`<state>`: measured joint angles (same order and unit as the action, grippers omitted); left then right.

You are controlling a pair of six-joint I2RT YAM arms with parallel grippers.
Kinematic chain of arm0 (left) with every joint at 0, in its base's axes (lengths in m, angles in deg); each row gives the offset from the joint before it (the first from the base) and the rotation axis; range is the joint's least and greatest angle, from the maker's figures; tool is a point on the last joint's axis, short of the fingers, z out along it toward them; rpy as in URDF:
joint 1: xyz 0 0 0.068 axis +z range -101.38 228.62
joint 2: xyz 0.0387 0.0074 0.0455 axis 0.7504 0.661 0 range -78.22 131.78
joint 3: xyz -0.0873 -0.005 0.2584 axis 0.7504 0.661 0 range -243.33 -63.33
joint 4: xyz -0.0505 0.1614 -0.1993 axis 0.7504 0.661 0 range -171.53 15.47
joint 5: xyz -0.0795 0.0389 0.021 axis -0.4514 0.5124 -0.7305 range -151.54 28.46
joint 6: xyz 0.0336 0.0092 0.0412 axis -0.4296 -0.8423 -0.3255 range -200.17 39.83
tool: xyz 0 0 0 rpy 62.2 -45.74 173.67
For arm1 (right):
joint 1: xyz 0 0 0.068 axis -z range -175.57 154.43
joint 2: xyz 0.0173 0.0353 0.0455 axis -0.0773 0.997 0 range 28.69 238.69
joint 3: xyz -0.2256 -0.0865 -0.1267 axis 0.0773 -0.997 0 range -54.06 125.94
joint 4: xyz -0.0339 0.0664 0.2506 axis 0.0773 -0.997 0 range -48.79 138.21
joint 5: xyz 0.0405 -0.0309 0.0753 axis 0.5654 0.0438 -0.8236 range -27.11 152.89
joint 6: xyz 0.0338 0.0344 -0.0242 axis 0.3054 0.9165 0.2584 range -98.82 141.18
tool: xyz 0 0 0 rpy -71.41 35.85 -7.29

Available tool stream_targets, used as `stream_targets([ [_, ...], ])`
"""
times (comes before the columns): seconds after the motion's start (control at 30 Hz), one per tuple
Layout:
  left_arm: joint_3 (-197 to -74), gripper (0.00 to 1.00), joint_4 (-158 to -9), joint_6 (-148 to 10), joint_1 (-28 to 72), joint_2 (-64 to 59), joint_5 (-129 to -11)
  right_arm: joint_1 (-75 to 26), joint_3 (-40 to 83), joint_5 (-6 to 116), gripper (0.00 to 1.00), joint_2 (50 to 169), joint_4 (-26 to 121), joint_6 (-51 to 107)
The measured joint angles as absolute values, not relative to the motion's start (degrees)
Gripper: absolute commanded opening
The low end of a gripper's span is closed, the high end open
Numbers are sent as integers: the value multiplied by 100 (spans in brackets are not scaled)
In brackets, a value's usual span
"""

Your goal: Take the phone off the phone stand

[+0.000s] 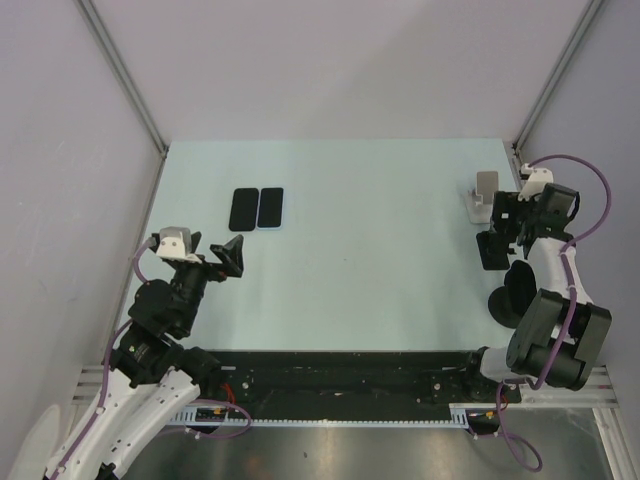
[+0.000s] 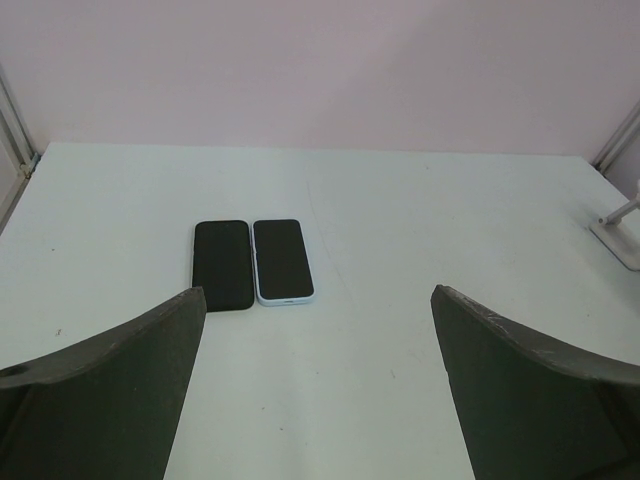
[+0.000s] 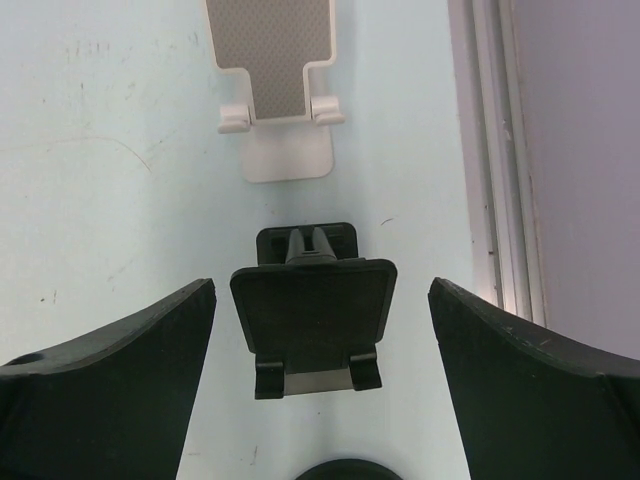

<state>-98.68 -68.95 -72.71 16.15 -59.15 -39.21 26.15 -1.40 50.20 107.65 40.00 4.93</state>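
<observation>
Phones [image 2: 222, 265] lie off both bare stands [image 3: 275, 50]; left gripper [image 2: 318, 292], right gripper [image 3: 320, 286] gape empty.

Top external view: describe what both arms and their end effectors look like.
The left arm and right arm have white links and black joint housings, each trailed by a looping purple cable. The left wrist carries a grey cap. The left end effector and right end effector are black; their fingers are broad, dark, curved blades.
</observation>
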Motion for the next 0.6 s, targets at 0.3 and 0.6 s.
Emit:
stream_targets([
  [0.3, -9868, 100, -6895, -7271, 1615, -5917, -3923, 2553, -136, 5704, 100, 10020, 3788, 1348],
  [0.6, -9868, 100, -6895, -7271, 1561, -5915, -3930, 2477, 369, 6834, 100, 7972, 2662, 2394],
])
